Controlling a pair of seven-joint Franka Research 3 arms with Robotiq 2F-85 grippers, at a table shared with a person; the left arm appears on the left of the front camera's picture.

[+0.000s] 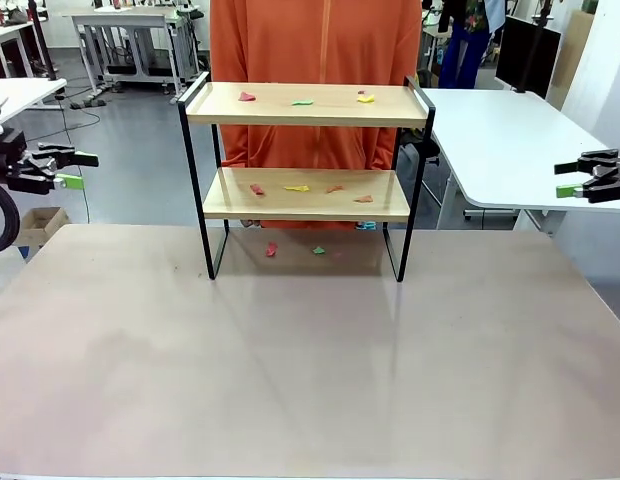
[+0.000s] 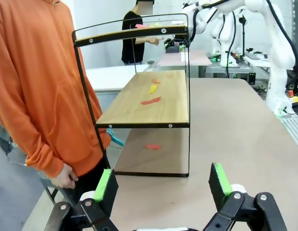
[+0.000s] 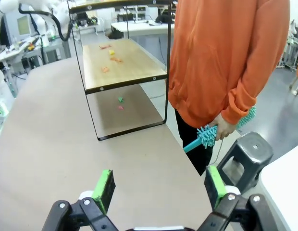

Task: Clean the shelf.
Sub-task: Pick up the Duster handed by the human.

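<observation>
Front view: left fingers (image 1: 70, 182) spread, horizontal.

I can't read any text, label, brand or number anywhere on my three feeds at this moment.

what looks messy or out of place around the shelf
Coloured scraps lie scattered on both boards of the shelf and on the table under it. The shelf stands upright, seemingly undamaged.
</observation>
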